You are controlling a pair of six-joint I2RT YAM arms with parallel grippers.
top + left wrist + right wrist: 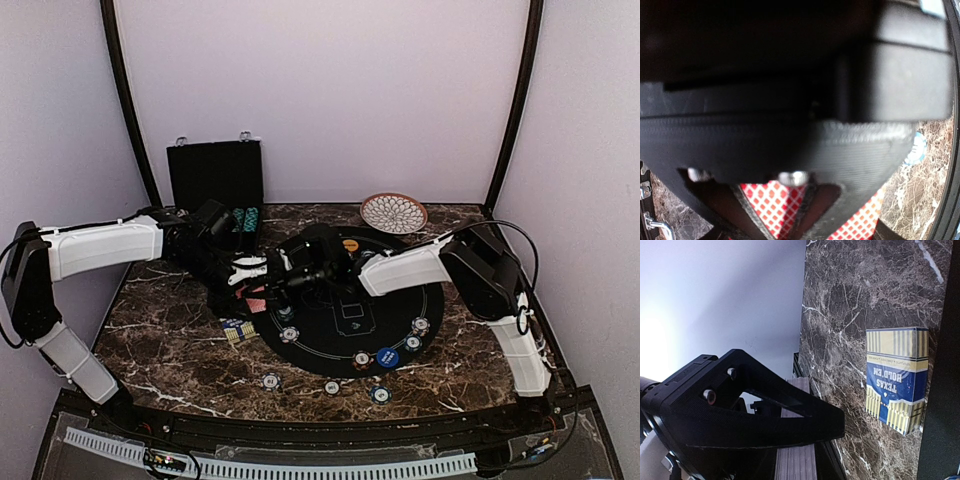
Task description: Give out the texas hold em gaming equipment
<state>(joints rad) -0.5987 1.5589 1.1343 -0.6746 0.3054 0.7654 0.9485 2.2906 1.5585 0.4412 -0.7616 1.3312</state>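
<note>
Top external view: my left claw (258, 278) has the red-backed cards (257, 304) right at its fingertips, left of centre on the bench (170, 350), midway between far and near edges. I cannot tell its grip. Right claw (290, 272) is just beside; its grip is equally unclear.

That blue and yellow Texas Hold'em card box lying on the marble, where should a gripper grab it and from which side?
Probably from straight above, pinching the card box across its two long edges at mid-length. It lies flat on the marble, so only thin sides are exposed; the black mat runs close beside one edge.
</note>
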